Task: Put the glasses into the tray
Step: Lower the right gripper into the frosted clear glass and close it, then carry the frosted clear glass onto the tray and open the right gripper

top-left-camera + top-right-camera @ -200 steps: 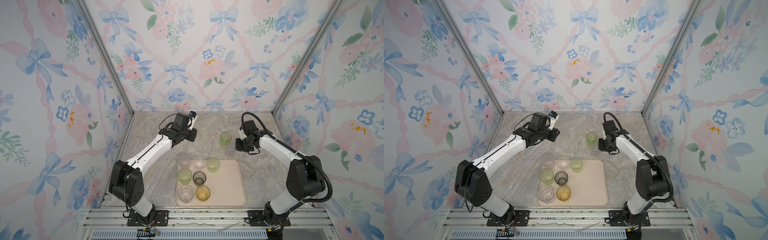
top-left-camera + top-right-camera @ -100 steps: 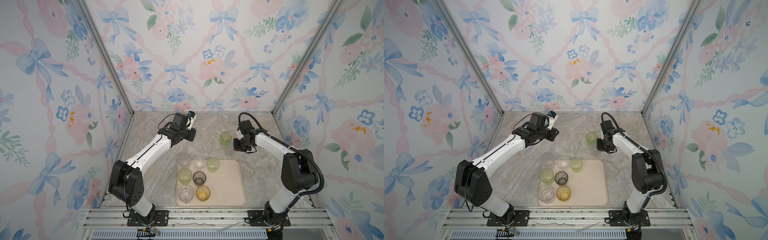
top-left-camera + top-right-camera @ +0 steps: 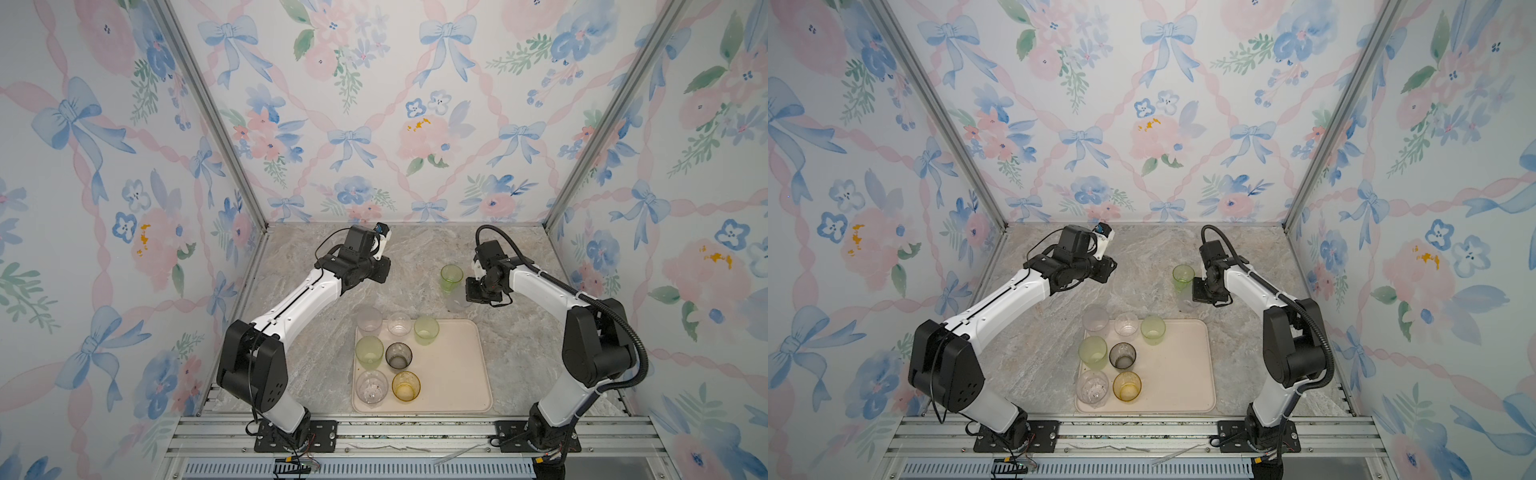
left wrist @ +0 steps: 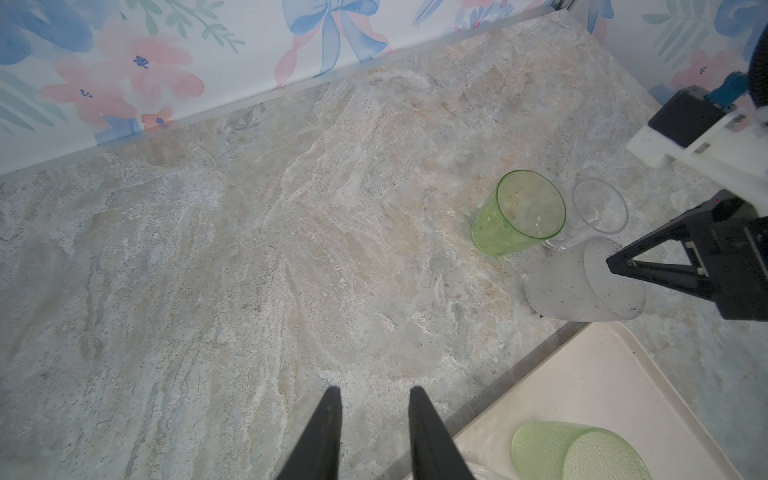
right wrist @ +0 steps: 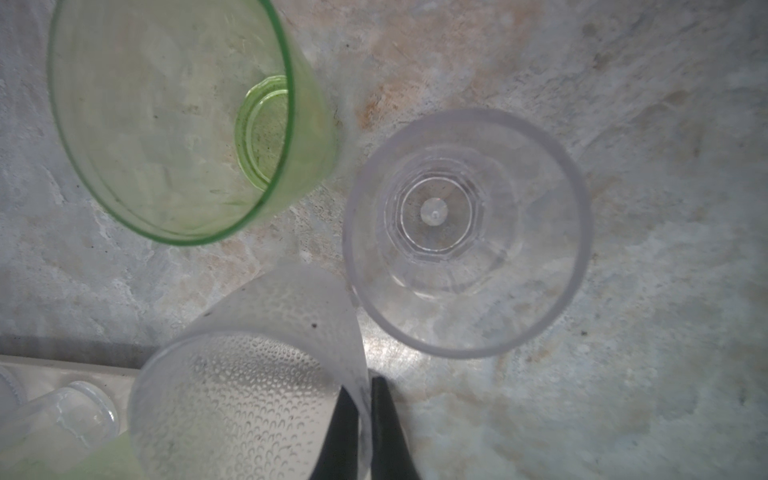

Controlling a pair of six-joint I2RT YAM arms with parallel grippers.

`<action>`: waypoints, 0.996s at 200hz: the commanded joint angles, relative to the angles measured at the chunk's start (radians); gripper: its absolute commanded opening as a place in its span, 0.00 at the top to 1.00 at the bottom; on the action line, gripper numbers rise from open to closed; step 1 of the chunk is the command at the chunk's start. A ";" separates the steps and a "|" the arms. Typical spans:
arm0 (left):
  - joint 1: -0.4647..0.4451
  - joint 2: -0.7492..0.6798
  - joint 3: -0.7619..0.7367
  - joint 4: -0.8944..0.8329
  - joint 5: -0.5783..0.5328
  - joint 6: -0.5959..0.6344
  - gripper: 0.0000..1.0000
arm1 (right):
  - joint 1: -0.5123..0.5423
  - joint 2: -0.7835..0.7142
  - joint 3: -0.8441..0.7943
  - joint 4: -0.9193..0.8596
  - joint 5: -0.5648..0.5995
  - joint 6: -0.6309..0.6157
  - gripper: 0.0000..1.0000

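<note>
The cream tray (image 3: 451, 368) (image 3: 1177, 368) lies at the front middle. Several glasses stand along its left side, among them a smoky grey one (image 3: 398, 355) and an amber one (image 3: 406, 385). Behind the tray on the marble stand a green glass (image 3: 451, 276) (image 5: 174, 120), a clear glass (image 4: 600, 210) (image 5: 465, 232) and a frosted dimpled glass (image 3: 456, 301) (image 5: 249, 374). My right gripper (image 5: 363, 390) (image 4: 611, 262) is shut on the frosted glass's rim wall, one finger inside and one outside. My left gripper (image 4: 374, 395) hangs open and empty over bare marble beside the tray's back left corner.
Floral walls close in the back and both sides of the marble table (image 3: 415, 257). An aluminium rail (image 3: 415, 432) runs along the front edge. The green and clear glasses stand close against the frosted one. The tray's right half (image 3: 1183, 382) holds nothing.
My right gripper has closed on the frosted glass's rim. The left arm has barely shifted, its fingers as far apart as before.
</note>
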 commanded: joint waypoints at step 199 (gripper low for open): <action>0.030 -0.029 -0.084 0.086 -0.033 -0.049 0.69 | 0.657 -0.376 -0.099 -0.376 0.207 0.090 1.00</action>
